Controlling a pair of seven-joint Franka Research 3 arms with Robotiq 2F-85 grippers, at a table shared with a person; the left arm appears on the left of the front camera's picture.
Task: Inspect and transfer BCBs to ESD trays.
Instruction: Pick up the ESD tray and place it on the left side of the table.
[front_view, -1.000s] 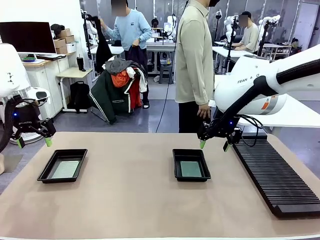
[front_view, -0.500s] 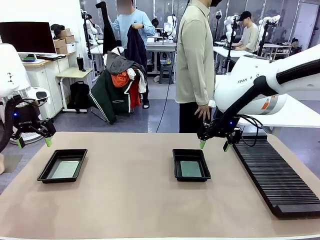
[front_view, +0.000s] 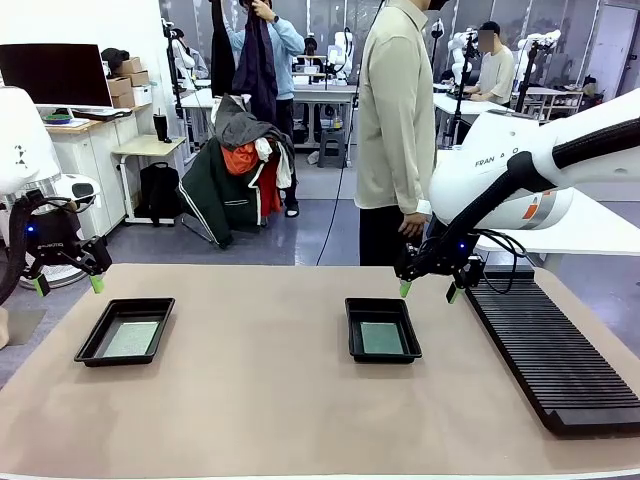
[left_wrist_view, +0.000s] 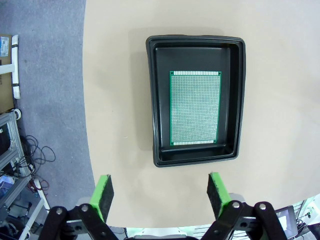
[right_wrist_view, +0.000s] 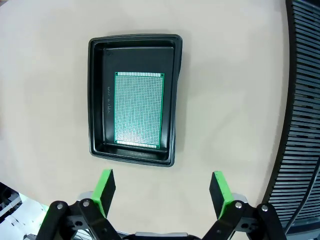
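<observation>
Two black ESD trays lie on the tan table, the left tray (front_view: 97, 340) near the table's left edge and the middle tray (front_view: 382, 312) right of centre. Each holds one flat green BCB, the left board (front_view: 131, 338) and the middle board (front_view: 381, 338). The left wrist view looks straight down on its tray (left_wrist_view: 152, 100) and board (left_wrist_view: 195, 107). The right wrist view does the same for its tray (right_wrist_view: 97, 100) and board (right_wrist_view: 139, 108). My left gripper (front_view: 68, 285) (left_wrist_view: 161, 195) hovers open behind the left tray. My right gripper (front_view: 428, 291) (right_wrist_view: 162, 192) hangs open behind the middle tray, empty.
A long black ribbed rack (front_view: 550, 350) (right_wrist_view: 302, 100) runs along the table's right side. A person in a beige shirt (front_view: 395, 120) stands at the far edge, one hand (front_view: 412, 226) hanging close behind my right gripper. Bare tabletop lies between the trays.
Neither arm has moved and both boards stay in their trays. Only people in the background have shifted, one lifting a dark garment.
</observation>
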